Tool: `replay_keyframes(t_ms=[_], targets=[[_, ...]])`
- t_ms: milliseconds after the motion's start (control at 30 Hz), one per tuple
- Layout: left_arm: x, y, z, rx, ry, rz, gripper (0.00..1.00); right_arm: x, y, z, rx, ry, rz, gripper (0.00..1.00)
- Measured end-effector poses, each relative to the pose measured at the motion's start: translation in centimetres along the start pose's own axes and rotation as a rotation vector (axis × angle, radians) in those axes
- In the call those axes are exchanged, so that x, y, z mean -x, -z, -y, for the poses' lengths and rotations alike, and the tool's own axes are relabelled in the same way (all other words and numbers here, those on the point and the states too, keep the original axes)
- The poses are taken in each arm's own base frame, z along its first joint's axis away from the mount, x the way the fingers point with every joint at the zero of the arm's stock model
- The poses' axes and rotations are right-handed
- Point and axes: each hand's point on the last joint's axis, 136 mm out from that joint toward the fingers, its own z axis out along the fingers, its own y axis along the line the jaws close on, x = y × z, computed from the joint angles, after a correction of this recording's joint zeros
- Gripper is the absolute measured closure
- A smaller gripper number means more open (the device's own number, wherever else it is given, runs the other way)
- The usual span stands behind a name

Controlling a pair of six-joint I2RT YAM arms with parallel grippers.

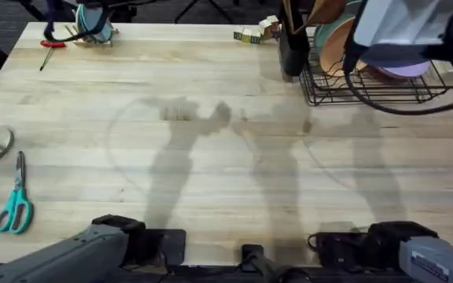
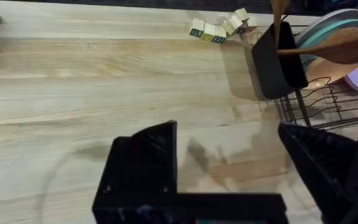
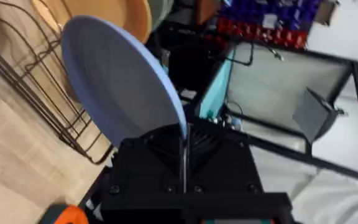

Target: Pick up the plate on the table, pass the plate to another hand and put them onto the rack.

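The right gripper (image 3: 184,163) is clamped on the plate (image 3: 120,87), held edge-up for slotting into the rack (image 1: 368,88); the left gripper (image 2: 229,168) is spread, empty.

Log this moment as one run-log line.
phase: placing | right gripper: shut on plate, held on edge above rack | left gripper: open, empty, over table
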Motion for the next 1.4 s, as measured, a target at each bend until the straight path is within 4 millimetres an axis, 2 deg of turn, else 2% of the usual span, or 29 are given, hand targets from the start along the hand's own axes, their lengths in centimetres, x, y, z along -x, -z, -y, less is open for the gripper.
replay_keyframes(t_ms=[300,767,1133,1367,1400], targets=[[-0.1,0.0,0.0,0.001,0.001,-0.005,0.007,0.9,-4.6,-0.2,0.004,0.002,0.081,0.971],[-0.1,0.0,0.0,0.001,0.001,-0.004,0.007,2.8,-9.5,-3.8,0.105,0.074,0.166,0.971],[-0.1,0.0,0.0,0.001,0.0,-0.004,0.007,3.5,-12.2,-7.8,0.215,0.104,0.174,0.971],[-0.1,0.0,0.0,0.001,0.0,-0.004,0.006,3.6,-12.5,-7.8,0.212,0.101,0.175,0.962],[-0.1,0.0,0.0,0.001,0.001,-0.004,0.006,3.6,-12.5,-7.8,0.212,0.1,0.175,0.897]])
